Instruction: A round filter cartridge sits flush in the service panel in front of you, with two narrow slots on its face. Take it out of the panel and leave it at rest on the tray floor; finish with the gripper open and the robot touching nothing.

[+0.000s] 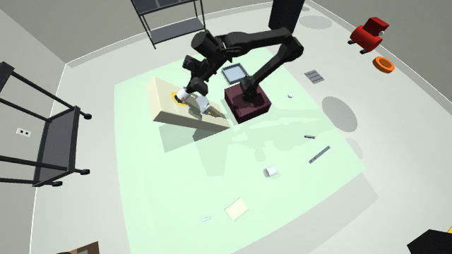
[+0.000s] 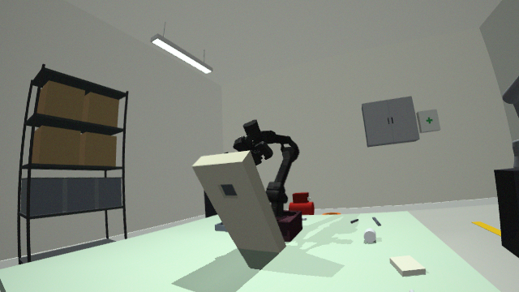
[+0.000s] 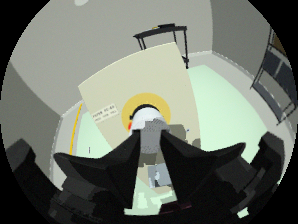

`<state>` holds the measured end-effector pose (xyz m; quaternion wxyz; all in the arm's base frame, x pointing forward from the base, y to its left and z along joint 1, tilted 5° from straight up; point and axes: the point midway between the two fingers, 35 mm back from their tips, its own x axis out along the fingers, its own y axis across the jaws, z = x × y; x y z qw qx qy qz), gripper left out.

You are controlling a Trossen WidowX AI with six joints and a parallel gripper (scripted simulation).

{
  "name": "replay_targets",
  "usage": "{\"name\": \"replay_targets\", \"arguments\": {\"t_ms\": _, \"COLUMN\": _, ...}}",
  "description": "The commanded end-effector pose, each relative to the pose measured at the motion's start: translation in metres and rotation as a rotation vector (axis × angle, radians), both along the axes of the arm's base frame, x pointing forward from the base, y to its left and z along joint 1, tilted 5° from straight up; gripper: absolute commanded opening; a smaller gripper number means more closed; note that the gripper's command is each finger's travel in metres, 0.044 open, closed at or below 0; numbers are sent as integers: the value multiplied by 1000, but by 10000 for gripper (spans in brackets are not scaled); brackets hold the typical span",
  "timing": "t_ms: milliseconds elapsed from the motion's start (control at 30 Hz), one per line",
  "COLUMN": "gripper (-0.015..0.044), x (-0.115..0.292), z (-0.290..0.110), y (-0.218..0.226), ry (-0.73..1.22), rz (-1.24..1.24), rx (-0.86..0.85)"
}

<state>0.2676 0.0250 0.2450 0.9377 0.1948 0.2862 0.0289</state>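
Observation:
The white filter cartridge (image 1: 182, 94) (image 3: 146, 117), with a red mark on its side, stands out from the beige service panel (image 1: 162, 97) (image 2: 247, 215) (image 3: 120, 80). My gripper (image 1: 189, 89) (image 3: 149, 133) is shut on its outer end. Its far end is at the dark opening inside the yellow ring (image 1: 173, 96) (image 3: 145, 98); I cannot tell whether its tip is still inside. The panel leans, and hides the fingers in the exterior view. The blue-grey tray (image 1: 234, 73) (image 2: 220, 227) lies beyond the panel, beside the arm's base, and holds nothing visible.
A pale grey flap-like part (image 1: 203, 104) (image 3: 159, 176) projects from the panel's lower face. The dark red base block (image 1: 247, 112) (image 2: 293, 227) stands close by. A white cylinder (image 1: 271, 171) (image 2: 370, 236), a cream block (image 1: 236, 209) (image 2: 407, 265) and a grey bar (image 1: 319, 154) lie farther off.

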Motion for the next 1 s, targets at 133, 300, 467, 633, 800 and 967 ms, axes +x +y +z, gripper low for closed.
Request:
{"name": "replay_targets", "arguments": {"t_ms": 133, "gripper": 0, "x": -15, "z": 7, "y": -2, "ry": -8, "rz": -5, "rx": 9}}
{"name": "replay_targets", "arguments": {"t_ms": 300, "gripper": 0, "x": -23, "z": -7, "y": -2, "ry": -7, "rz": -5, "rx": 9}}
{"name": "replay_targets", "arguments": {"t_ms": 467, "gripper": 0, "x": -30, "z": -24, "y": -2, "ry": -6, "rz": -5, "rx": 9}}
{"name": "replay_targets", "arguments": {"t_ms": 633, "gripper": 0, "x": -37, "z": -40, "y": -3, "ry": -6, "rz": -5, "rx": 9}}
{"name": "replay_targets", "arguments": {"t_ms": 800, "gripper": 0, "x": -44, "z": -57, "y": -3, "ry": -5, "rz": -5, "rx": 9}}
{"name": "replay_targets", "arguments": {"t_ms": 967, "gripper": 79, "x": -43, "z": -57, "y": -3, "ry": 6, "rz": -9, "rx": 10}}
